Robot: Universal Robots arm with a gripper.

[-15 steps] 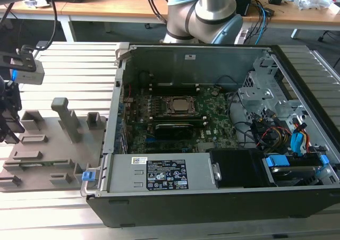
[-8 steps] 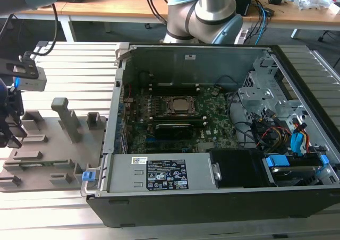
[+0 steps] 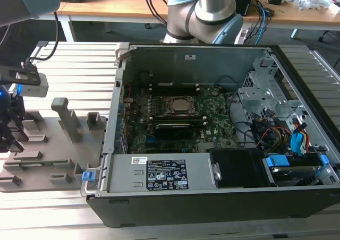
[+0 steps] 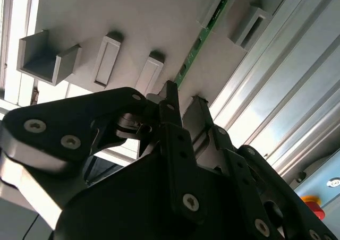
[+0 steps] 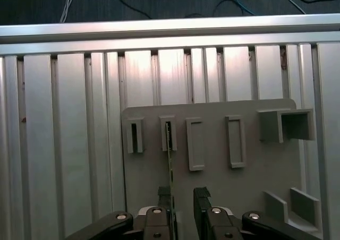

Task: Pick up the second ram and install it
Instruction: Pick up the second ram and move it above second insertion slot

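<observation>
Pickup seems the step in hand: the gripper (image 5: 183,193) hangs low over the grey fixture tray (image 5: 249,187), jaws apart, holding nothing. The second ram (image 5: 170,155) stands on edge in its slot, near end beside one finger; clamping likely calls for centring first. Farther off sits the open computer case (image 3: 212,59).

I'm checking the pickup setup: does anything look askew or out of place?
Nothing damaged or spilled. The second ram stands on edge in a slot of the grey fixture plate, but in both wrist views it sits off-centre to the open gripper, close to one side of the gap.
</observation>
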